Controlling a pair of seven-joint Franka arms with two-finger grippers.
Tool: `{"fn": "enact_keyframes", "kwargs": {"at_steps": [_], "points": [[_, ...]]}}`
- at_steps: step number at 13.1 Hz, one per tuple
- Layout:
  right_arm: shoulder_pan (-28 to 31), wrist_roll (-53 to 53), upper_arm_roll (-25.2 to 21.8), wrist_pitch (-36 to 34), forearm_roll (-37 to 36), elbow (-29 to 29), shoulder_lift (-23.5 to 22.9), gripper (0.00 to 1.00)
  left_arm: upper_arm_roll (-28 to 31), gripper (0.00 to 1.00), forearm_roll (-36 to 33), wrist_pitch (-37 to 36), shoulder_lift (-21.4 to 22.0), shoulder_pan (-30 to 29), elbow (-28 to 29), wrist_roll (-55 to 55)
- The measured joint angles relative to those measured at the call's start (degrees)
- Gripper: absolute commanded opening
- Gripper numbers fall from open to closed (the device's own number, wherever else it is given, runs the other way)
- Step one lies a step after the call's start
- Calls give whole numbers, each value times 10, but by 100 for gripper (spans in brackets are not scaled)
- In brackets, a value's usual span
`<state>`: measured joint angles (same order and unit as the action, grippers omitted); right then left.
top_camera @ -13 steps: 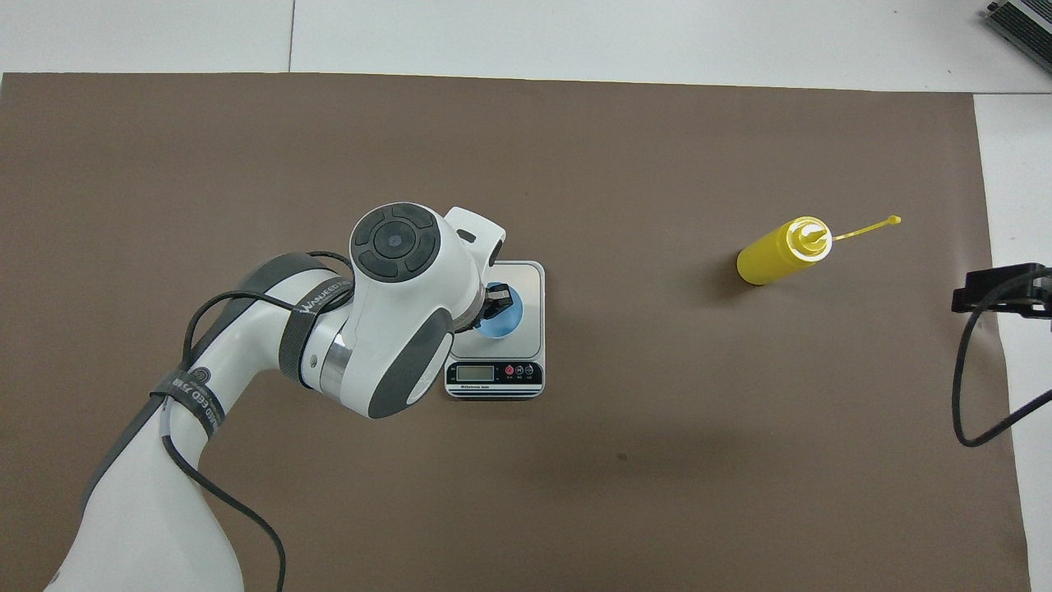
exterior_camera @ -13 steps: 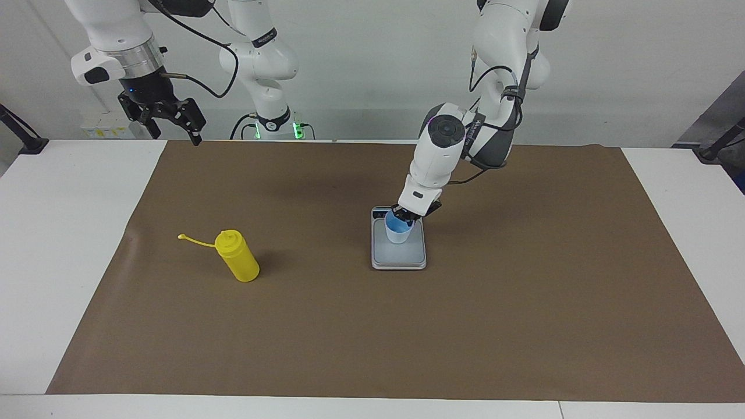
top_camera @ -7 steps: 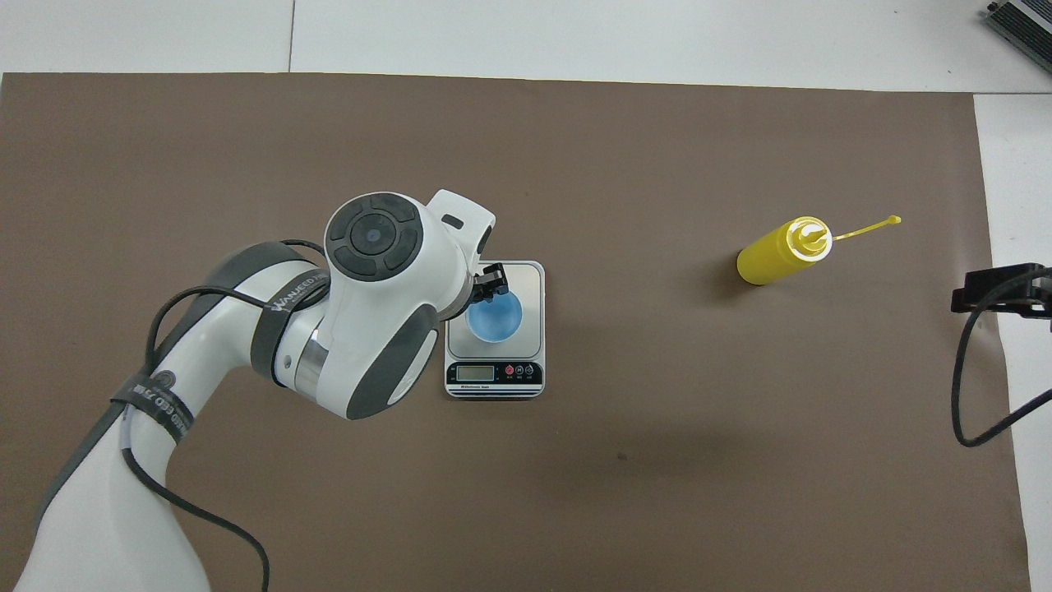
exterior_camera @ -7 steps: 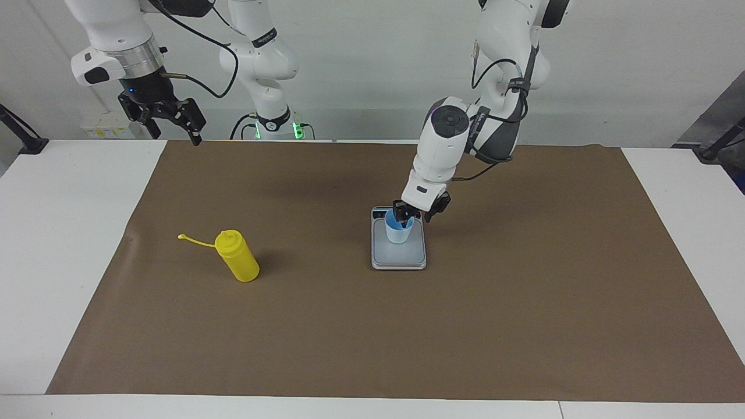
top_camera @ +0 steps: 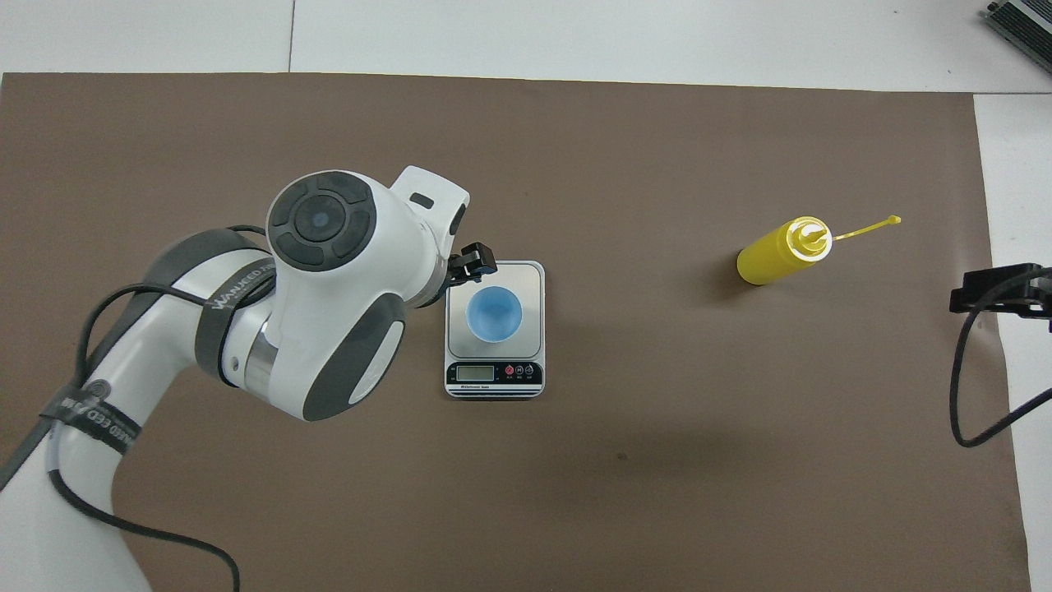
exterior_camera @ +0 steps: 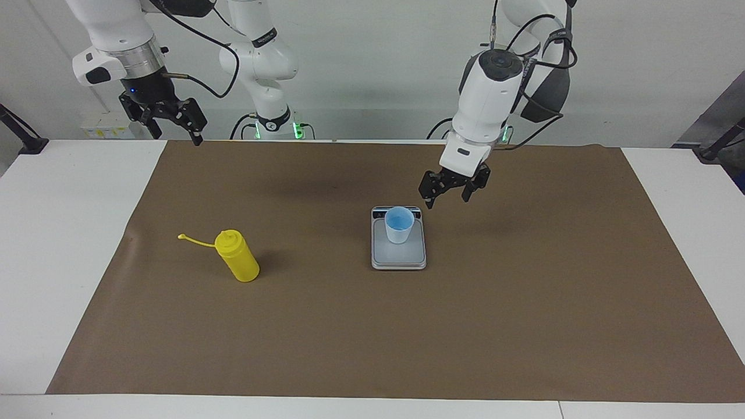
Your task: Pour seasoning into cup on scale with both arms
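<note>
The pale-blue cup (exterior_camera: 399, 225) stands upright on the grey plate of the silver scale (exterior_camera: 399, 257), apart from both grippers. In the overhead view the cup (top_camera: 493, 314) sits mid-plate on the scale (top_camera: 532, 279), whose display strip faces the robots. My left gripper (exterior_camera: 447, 201) is open and empty, raised over the mat beside the scale, toward the left arm's end. One of its fingers (top_camera: 477, 261) shows overhead. The yellow seasoning bottle (exterior_camera: 237, 256) stands on the mat toward the right arm's end, strap trailing; it also shows overhead (top_camera: 777, 253). My right gripper (exterior_camera: 177, 137) waits open, high over the mat's side edge.
A brown mat (exterior_camera: 524, 302) covers most of the white table (exterior_camera: 58, 233). The right arm's black cable (top_camera: 970, 386) hangs over the mat's edge in the overhead view. The left arm's white wrist (top_camera: 329, 288) covers part of the mat beside the scale.
My left gripper has let go of the cup, opened, and risen away toward the left arm's end. The cup stays on the scale. The right arm has not moved.
</note>
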<state>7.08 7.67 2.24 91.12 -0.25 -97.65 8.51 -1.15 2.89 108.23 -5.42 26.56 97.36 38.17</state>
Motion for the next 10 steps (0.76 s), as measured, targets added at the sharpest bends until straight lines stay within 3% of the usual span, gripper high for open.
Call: {"fn": "enact_keyframes", "kwargs": {"at_steps": [4,10], "points": [[0,0,0,0,0,0,0,100,1,100,0,-68,55,-39,0,-82],[0,-7,0,0,0,-1,0,100,2,100,-1,-94,72,-84,0,-162]]}}
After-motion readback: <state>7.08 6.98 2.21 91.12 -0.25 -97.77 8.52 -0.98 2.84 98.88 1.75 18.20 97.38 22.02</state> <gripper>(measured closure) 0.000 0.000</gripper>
